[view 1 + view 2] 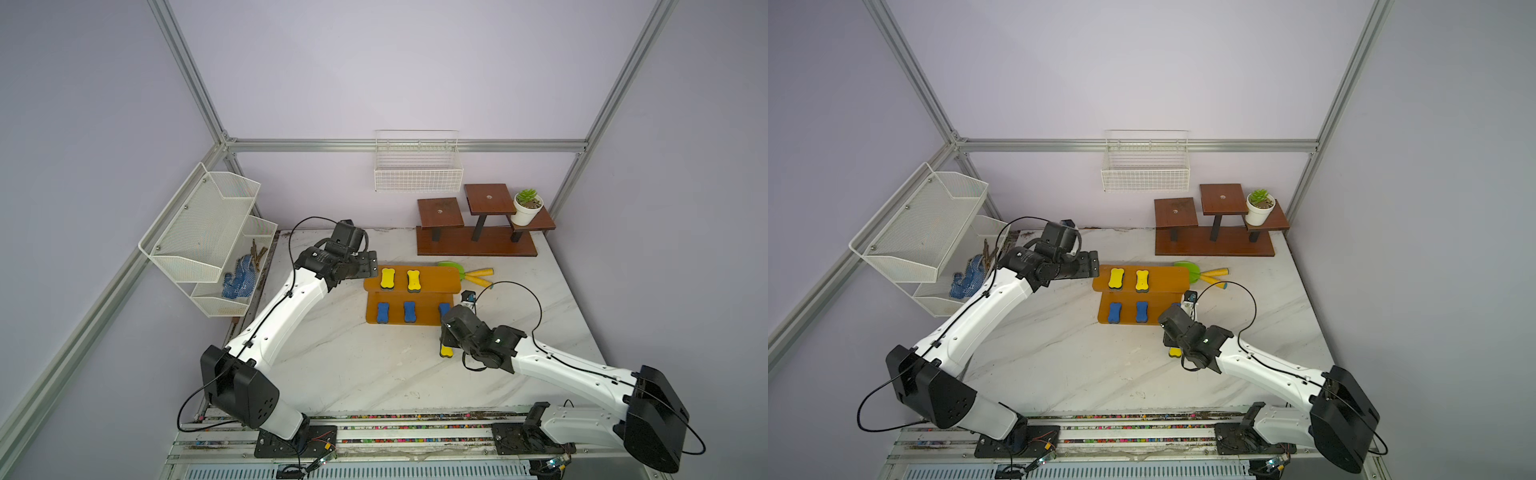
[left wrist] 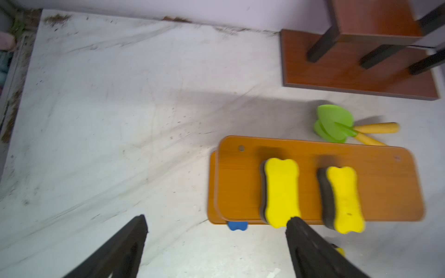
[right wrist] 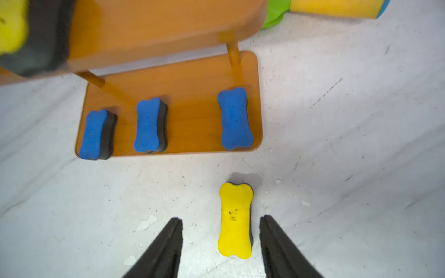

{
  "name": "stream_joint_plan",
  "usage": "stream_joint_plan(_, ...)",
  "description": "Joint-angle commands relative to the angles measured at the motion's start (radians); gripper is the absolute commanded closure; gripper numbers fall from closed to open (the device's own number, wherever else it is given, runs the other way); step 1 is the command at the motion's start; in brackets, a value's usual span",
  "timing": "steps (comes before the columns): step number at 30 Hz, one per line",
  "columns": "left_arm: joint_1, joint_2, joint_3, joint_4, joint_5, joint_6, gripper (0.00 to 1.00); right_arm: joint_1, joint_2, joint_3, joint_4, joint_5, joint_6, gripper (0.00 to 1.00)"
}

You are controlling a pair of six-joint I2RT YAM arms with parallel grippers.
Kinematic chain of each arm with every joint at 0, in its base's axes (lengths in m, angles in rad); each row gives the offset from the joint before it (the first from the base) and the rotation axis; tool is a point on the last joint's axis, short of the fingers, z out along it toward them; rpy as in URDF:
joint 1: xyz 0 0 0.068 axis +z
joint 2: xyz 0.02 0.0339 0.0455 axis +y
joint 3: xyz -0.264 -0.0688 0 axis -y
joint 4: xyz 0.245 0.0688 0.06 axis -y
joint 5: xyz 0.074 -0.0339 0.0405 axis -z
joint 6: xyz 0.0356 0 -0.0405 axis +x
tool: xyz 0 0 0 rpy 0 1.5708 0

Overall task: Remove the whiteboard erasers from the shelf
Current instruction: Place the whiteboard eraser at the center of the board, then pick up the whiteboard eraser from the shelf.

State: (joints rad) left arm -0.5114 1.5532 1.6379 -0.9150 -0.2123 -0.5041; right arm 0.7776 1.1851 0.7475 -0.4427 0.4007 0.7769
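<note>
Our right claw (image 3: 220, 240) is open around a loose yellow eraser (image 3: 235, 221) just in front of the shelf. Our left claw (image 2: 216, 243) is wide open, empty. The erasers look light and squishy; we'd pinch their thin middles.

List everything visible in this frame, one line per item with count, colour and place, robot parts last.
yellow erasers on shelf: 2, yellow, upper step.
blue erasers: 3, blue, lower step.
loose yellow eraser: 1, yellow, on the table in front of the shelf, between the right jaws, not gripped.
shelf: 1, orange-brown, table centre.
green tools: 2, green with yellow handles, behind the shelf.
dark stand: 1, dark brown, back of table.
potted plant: 1, white pot, on the dark stand.
wire basket: 1, white, back wall.
mesh rack: 1, white, side wall, holding blue gloves.
table: 1, white marbled.
left gripper: open, near the shelf's upper step.
right gripper: open.
</note>
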Motion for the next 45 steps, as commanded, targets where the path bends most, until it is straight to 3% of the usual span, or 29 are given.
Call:
stream_joint_plan(1, -0.101, 0.08, 0.128, -0.128, -0.036, -0.083, 0.07, -0.112, -0.043, -0.092, 0.065, -0.032, -0.067, 0.43)
stream_joint_plan(7, -0.244, 0.409, 0.537, -0.371, -0.067, -0.15, 0.13, -0.271, -0.099, -0.162, 0.163, -0.119, -0.152, 0.43)
stream_joint_plan(13, -0.266, 0.622, 0.813, -0.548, -0.048, -0.25, 0.23, -0.356, -0.114, -0.22, 0.229, -0.209, -0.185, 0.44)
stream_joint_plan(25, -0.264, 0.681, 0.839, -0.557, -0.146, -0.29, 0.28, -0.416, -0.101, -0.244, 0.278, -0.294, -0.213, 0.44)
stream_joint_plan(40, -0.254, 0.768, 0.869, -0.492, -0.125, -0.257, 0.38, -0.417, -0.114, -0.246, 0.269, -0.293, -0.219, 0.44)
stream_joint_plan(45, -0.253, 0.777, 0.866, -0.489, -0.119, -0.251, 0.48, -0.417, -0.109, -0.243, 0.27, -0.295, -0.22, 0.45)
